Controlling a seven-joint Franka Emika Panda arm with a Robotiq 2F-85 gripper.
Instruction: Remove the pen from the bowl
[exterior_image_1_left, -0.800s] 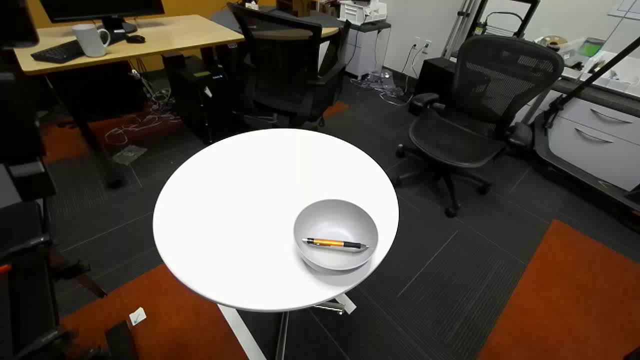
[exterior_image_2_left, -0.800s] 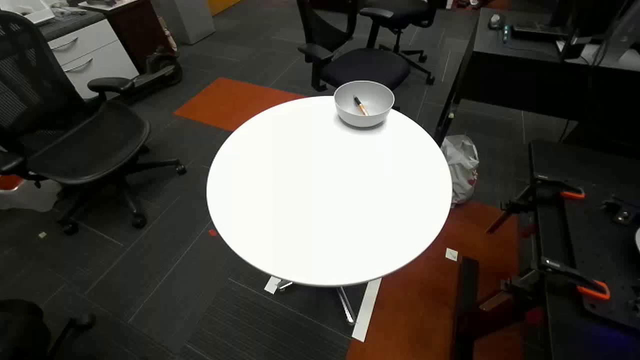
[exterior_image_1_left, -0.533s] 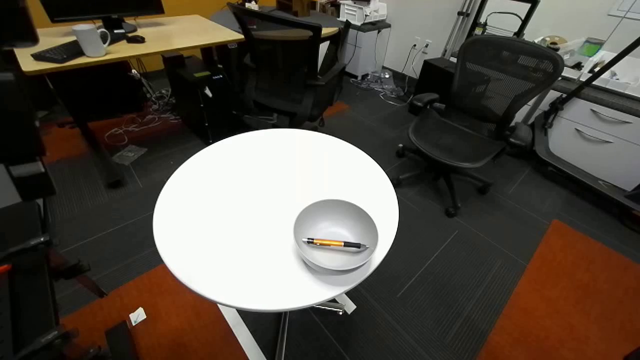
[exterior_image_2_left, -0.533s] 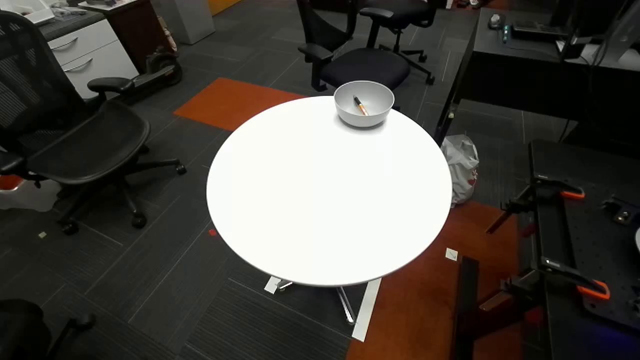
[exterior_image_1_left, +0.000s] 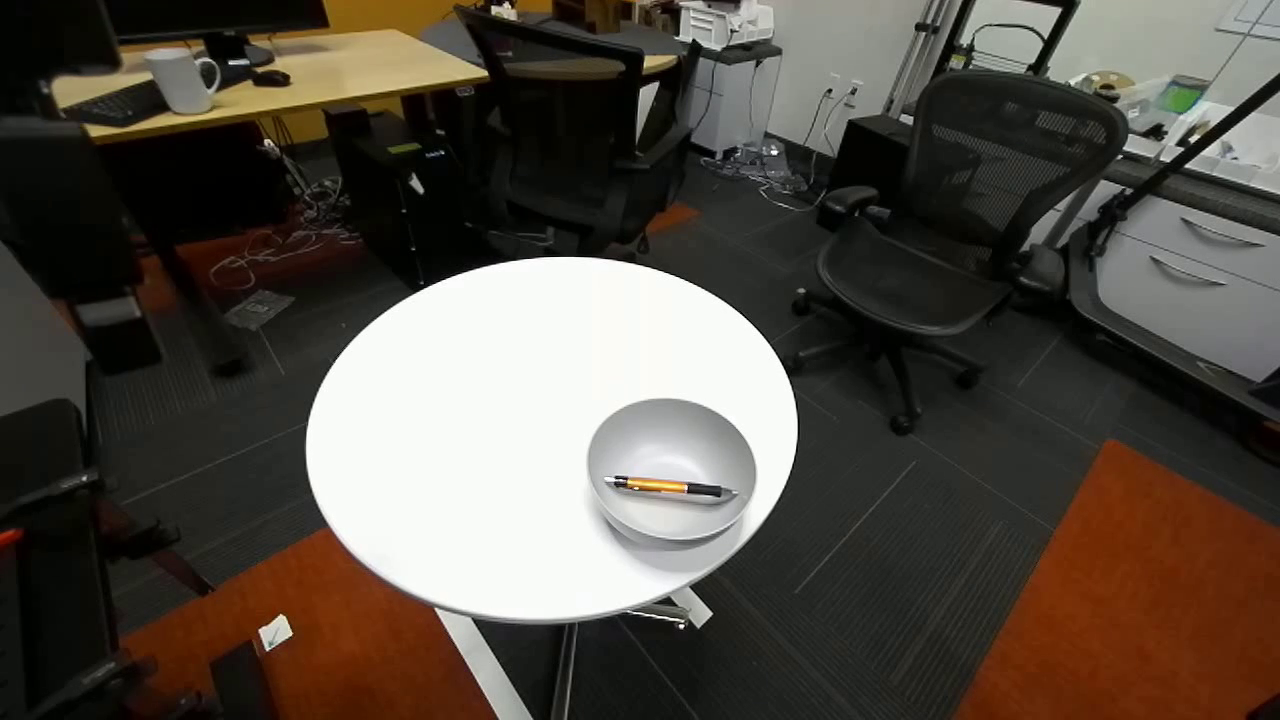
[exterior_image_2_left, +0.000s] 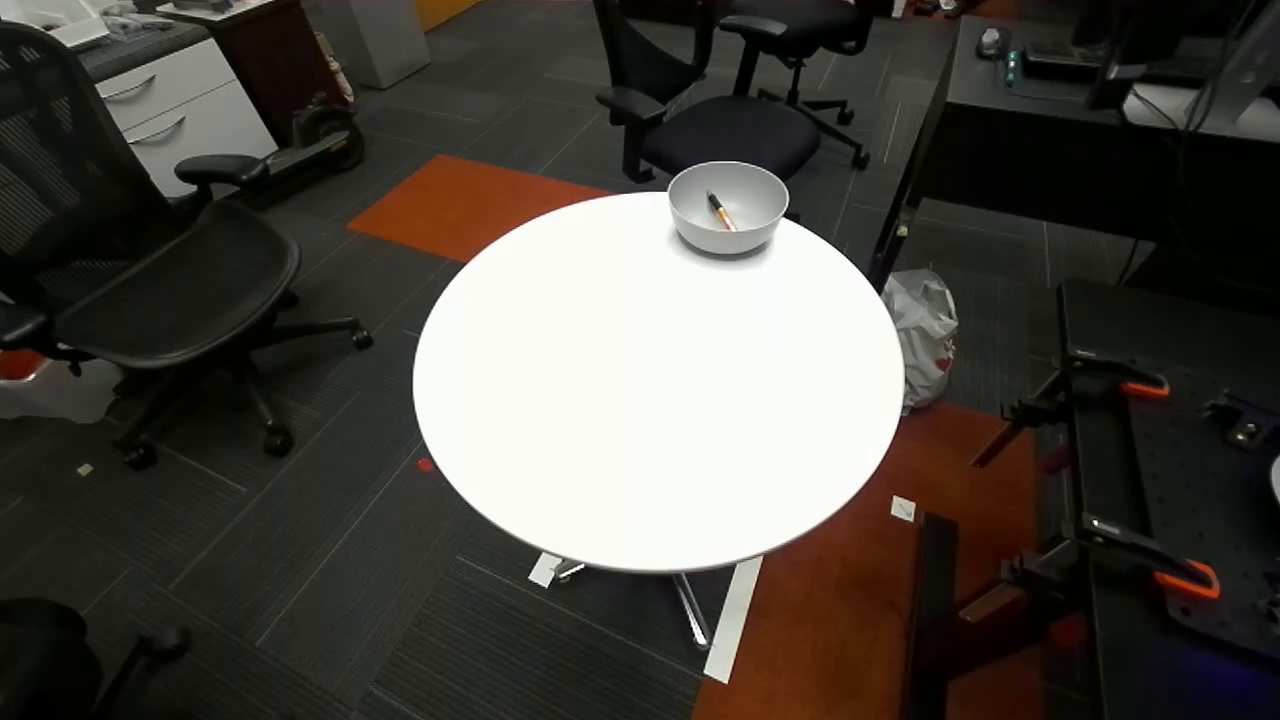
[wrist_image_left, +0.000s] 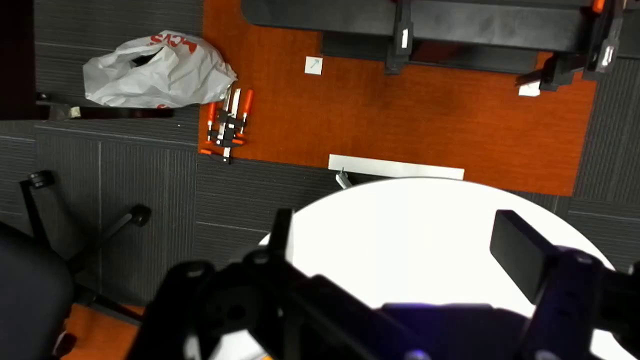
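The pen (exterior_image_1_left: 660, 487), orange with a dark end, lies in the grey-white bowl (exterior_image_1_left: 668, 435). The bowl stands near the edge of the round white table (exterior_image_1_left: 470, 420). The pen (exterior_image_2_left: 720, 211) and bowl (exterior_image_2_left: 728, 243) also show in an exterior view. In the wrist view my gripper (wrist_image_left: 392, 230) is open, with nothing between its fingers; the white tabletop (wrist_image_left: 395, 200) shows below and between them. A sliver of orange (wrist_image_left: 267, 357) at the bottom edge there is probably the pen, mostly hidden by the gripper. Dark, blurred arm parts (exterior_image_1_left: 70, 210) show at the left edge of an exterior view, away from the bowl.
A black bench with orange-handled clamps (exterior_image_2_left: 1150, 470) stands beside the table. A plastic bag (wrist_image_left: 160, 72) and clamps (wrist_image_left: 227, 125) lie on the floor. Office chairs (exterior_image_1_left: 985, 190) and a desk with a mug (exterior_image_1_left: 183, 80) stand around.
The dark arm parts at the left edge of an exterior view have moved right, towards the table. The bowl and pen have not moved.
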